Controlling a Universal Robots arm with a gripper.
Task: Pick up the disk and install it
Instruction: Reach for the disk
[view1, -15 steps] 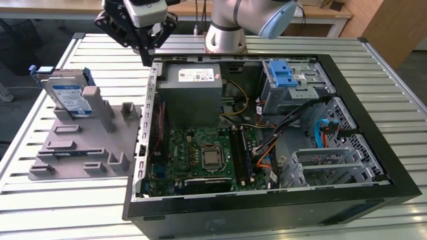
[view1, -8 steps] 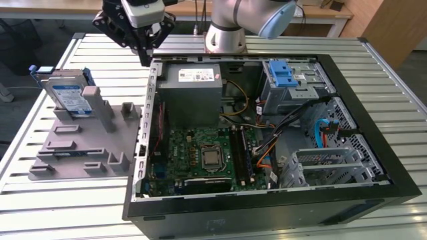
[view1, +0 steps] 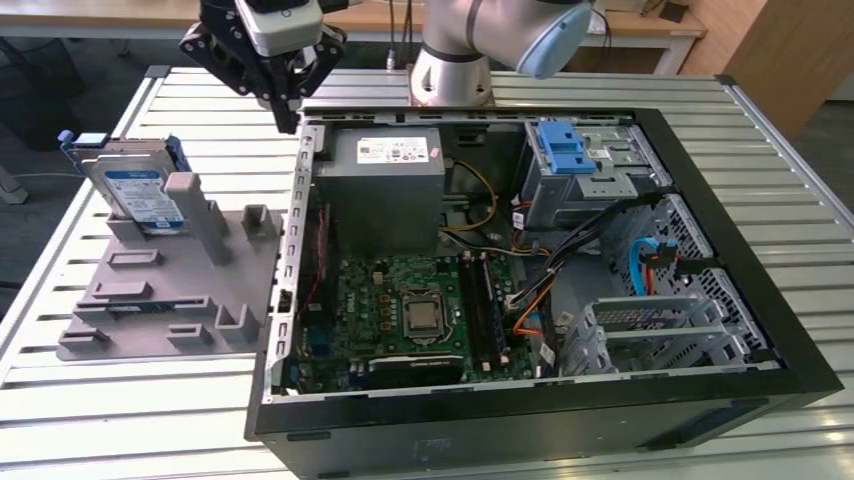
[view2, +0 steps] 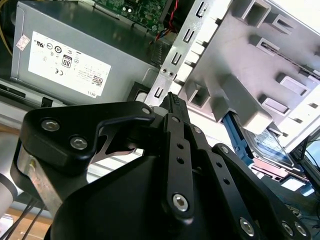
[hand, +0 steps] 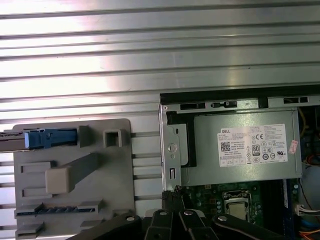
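**A:** Where's the disk (view1: 139, 188)?

**B:** It stands on edge in the grey holder (view1: 167, 300) on the bench (view1: 120, 420). That puts it toward the exterior view's left of the hand (view1: 284, 120), lower down and well apart from it. Nothing is touching it.

**A:** And the hand itself?

**B:** Its fingers are pressed together and it's empty. It hangs just above the case wall (view1: 302, 200), between the holder and the power supply (view1: 387, 185).

**A:** So what worries you?

**B:** First, fingers pressed together can't straddle the disk. I'd expect them to push it over in its slot or knock it out instead of gripping it. The holder's posts also stand close beside the disk, and a finger could catch on one.

**A:** And under the hand?

**B:** That thin metal wall is right below the fingertips. Dropping straight down from there would probably hit it.

**A:** What about further toward the exterior view's right?

**B:** The drive bay (view1: 601, 175) is well beyond the hand, and loose cables (view1: 587, 235) hang just beside it. A disk brought in tilted could jam on the bay's rails or snag a cable.
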